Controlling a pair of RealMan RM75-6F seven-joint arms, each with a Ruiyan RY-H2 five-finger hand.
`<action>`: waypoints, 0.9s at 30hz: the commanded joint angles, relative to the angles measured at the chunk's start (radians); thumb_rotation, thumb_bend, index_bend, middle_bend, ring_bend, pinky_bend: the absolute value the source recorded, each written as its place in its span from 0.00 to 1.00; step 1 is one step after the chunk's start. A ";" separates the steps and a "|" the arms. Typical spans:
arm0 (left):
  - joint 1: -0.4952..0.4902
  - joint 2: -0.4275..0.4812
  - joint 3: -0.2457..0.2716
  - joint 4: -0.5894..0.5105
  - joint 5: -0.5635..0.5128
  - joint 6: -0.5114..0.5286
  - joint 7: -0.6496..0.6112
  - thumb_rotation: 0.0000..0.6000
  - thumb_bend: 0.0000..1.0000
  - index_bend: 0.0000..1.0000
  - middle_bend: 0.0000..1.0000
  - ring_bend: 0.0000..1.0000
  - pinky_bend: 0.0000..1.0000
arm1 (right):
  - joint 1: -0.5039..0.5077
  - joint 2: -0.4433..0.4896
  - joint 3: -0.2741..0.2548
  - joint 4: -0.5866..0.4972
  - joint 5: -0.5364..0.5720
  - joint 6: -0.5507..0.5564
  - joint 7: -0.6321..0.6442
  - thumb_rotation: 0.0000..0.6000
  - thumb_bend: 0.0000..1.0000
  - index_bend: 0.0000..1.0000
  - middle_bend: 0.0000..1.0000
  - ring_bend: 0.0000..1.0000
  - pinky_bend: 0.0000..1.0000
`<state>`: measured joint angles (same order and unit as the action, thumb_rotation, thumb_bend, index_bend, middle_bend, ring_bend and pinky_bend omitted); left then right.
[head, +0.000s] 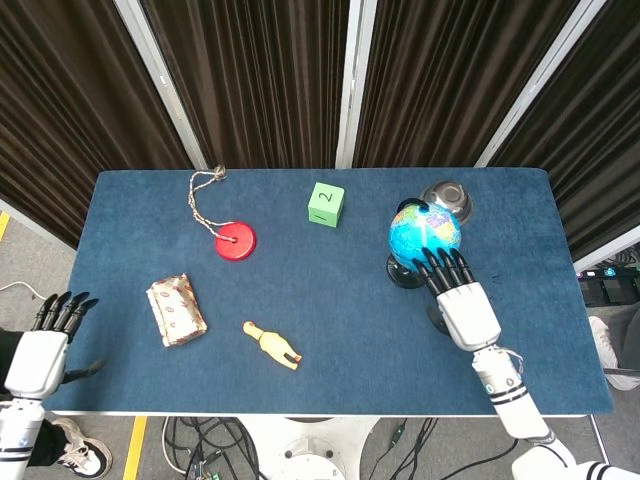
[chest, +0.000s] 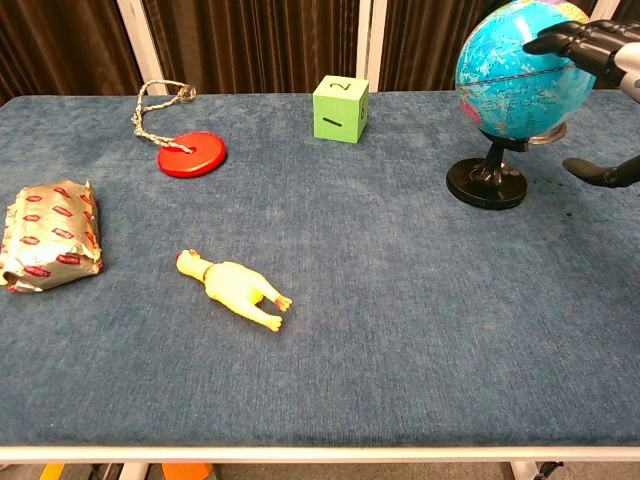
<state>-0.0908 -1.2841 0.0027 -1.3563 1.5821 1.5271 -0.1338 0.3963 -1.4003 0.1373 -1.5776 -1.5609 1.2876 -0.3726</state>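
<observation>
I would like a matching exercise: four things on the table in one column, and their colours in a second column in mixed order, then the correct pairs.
Things:
1. cube with numbers
2. disc on a cord
3. rubber chicken
4. globe

Colours:
A. yellow
B. blue
C. green
D. red

Pairs: 1-C, 2-D, 3-A, 4-B

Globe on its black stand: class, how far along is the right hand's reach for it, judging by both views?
Done: the right hand has arrived beside the globe. In hand: its fingers are spread by the sphere, gripping nothing. Left: closing on it; the globe stands upright on the table. The left hand idles off the table's edge.
</observation>
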 joint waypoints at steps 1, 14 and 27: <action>0.000 0.000 0.001 0.001 0.001 0.000 -0.001 1.00 0.00 0.13 0.09 0.02 0.05 | 0.002 -0.001 0.000 0.001 0.008 -0.003 -0.002 1.00 0.23 0.00 0.00 0.00 0.00; -0.003 -0.007 0.003 0.000 0.000 -0.011 0.011 1.00 0.00 0.13 0.09 0.02 0.05 | -0.015 0.026 0.001 0.022 0.073 0.003 0.012 1.00 0.24 0.00 0.00 0.00 0.00; -0.008 -0.004 0.004 -0.014 -0.002 -0.023 0.029 1.00 0.00 0.13 0.09 0.02 0.05 | -0.049 0.041 0.030 0.054 0.193 0.018 0.038 1.00 0.23 0.00 0.00 0.00 0.00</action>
<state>-0.0989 -1.2885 0.0072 -1.3701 1.5802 1.5046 -0.1052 0.3507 -1.3603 0.1647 -1.5240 -1.3683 1.3013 -0.3375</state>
